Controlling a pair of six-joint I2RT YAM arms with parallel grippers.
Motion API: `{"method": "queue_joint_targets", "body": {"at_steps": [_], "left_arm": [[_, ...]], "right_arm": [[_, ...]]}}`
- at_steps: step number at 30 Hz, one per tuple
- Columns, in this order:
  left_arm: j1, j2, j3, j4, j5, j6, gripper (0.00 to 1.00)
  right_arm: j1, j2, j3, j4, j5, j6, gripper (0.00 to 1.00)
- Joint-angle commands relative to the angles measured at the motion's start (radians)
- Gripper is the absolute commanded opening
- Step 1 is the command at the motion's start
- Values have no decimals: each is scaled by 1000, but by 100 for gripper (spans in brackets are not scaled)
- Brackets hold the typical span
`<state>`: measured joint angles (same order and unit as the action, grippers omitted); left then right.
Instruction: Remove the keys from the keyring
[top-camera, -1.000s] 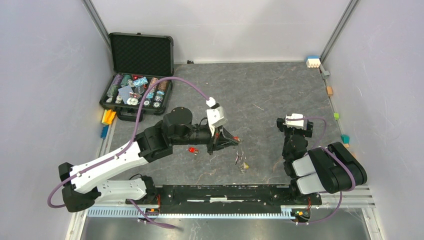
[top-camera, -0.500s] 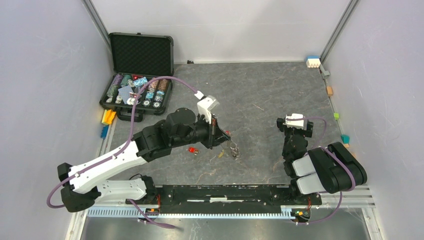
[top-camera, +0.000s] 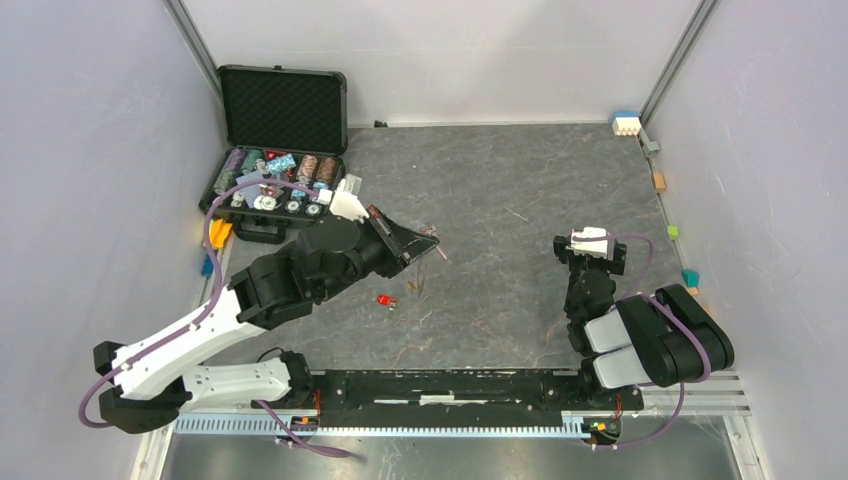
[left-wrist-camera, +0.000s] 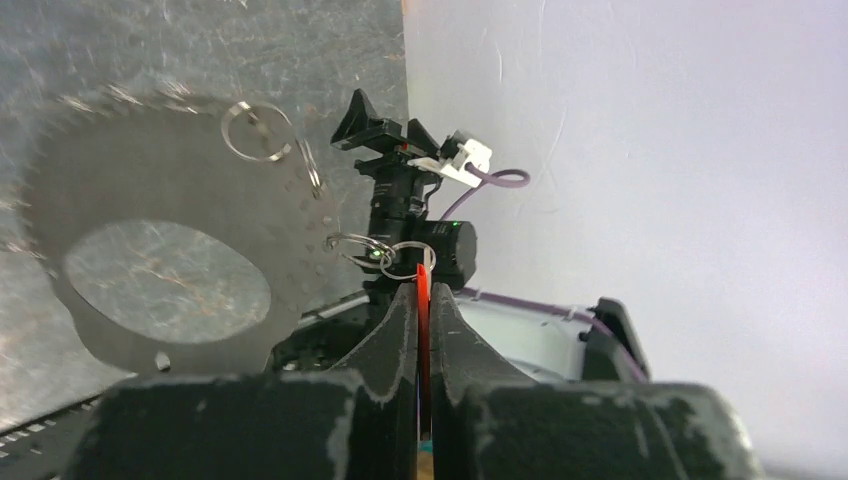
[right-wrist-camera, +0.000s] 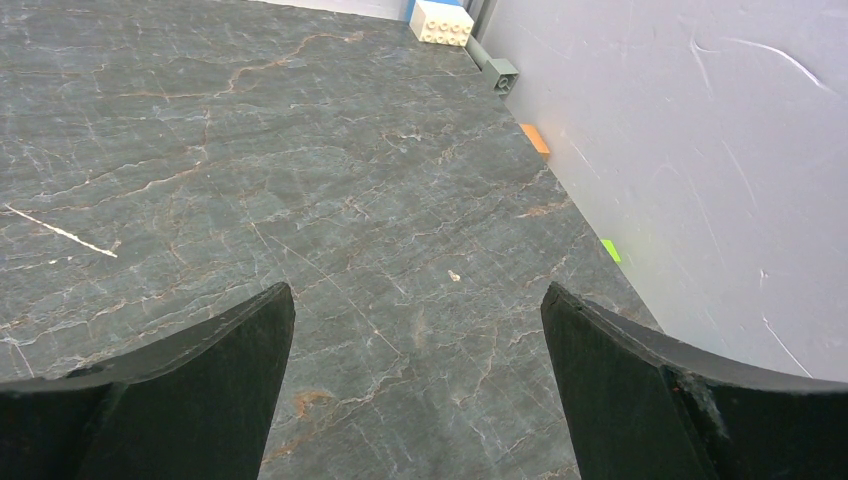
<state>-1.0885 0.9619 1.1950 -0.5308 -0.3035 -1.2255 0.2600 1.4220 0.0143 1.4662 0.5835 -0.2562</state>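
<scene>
From above, the left fingers (top-camera: 428, 241) hang closed over the counter (top-camera: 520, 180), left of its middle. A loose key (top-camera: 384, 299), red, lies nearer the near edge. The right fingers (top-camera: 590, 252) sit toward the right edge.

Left wrist: the fingers pinch a thin red key (left-wrist-camera: 423, 295), seen edge-on. Silver rings (left-wrist-camera: 385, 252) hang at their tip, with the blurred grey keyring (left-wrist-camera: 100, 180) beside them.

Right wrist: the fingers are spread wide and hold nothing.

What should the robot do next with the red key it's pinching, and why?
Probably bring the open right gripper over to grip the keyring. The left gripper is shut on a red key, with silver rings and the keyring dangling from it, so a second hold seems needed to work it free.
</scene>
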Motion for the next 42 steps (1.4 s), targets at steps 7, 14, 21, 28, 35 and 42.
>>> {"method": "queue_joint_targets", "body": {"at_steps": [7,14,21,28,35,42], "left_arm": [[-1,73,112,-88,-61,-334,2],[-1,67,125,-18,-18,-184,2],[0,91,172,-14,106,-31,2],[1,107,198,-29,176,-17,2],[6,120,209,-20,218,-27,2],[7,126,202,5,259,-31,2]], "right_arm": [[-4,-6,-190,200,-5,-3,98],[-4,-6,-190,200,-5,-3,98],[-4,-6,-191,200,-4,-3,98],[-11,-109,-202,143,18,8,98],[-12,-472,201,-991,171,383,98],[-12,-595,353,-1292,-180,429,98]]}}
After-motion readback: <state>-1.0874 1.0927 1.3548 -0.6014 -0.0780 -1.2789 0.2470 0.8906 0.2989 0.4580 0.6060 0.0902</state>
